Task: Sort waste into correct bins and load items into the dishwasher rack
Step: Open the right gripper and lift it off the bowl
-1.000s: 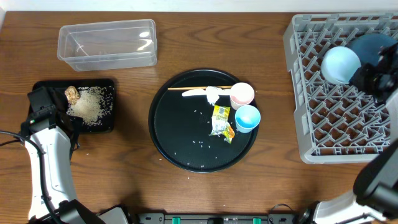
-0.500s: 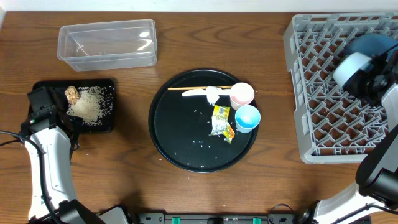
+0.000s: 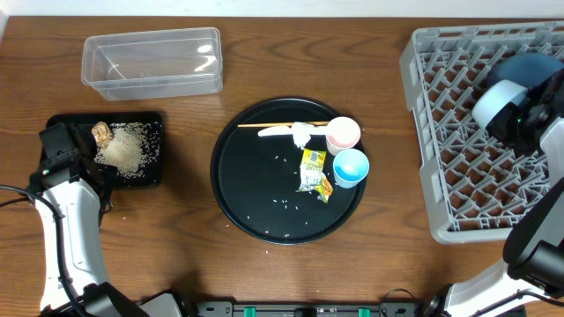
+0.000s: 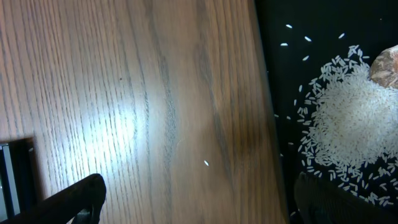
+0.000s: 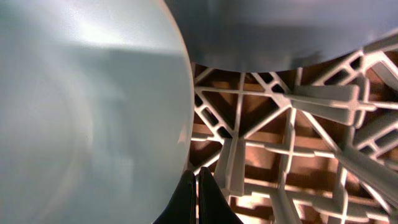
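The grey dishwasher rack (image 3: 423,62) fills the right side. A dark-blue bowl (image 3: 529,66) lies in its far right part, and the white bowl with a pale-blue outside (image 3: 495,101) leans tilted against it. My right gripper (image 5: 197,199) is shut, its fingertips at that bowl's rim (image 5: 87,106), with nothing seen between them. My left gripper (image 4: 202,205) is open over bare wood, just left of the shallow black bin (image 3: 150,123), which holds rice (image 4: 348,118) and a brown lump (image 3: 101,134). The clear bin (image 3: 152,62) stands at the far left.
A round black tray (image 3: 238,194) in the middle carries a pink cup (image 3: 343,134), a light-blue cup (image 3: 350,167), a yellow-green wrapper (image 3: 313,172), a white tissue (image 3: 301,134), a wooden stick (image 3: 273,125) and scattered rice grains.
My right gripper has moved slightly left, and the white bowl tipped onto its edge. The rack shifted slightly. The left arm stayed still.
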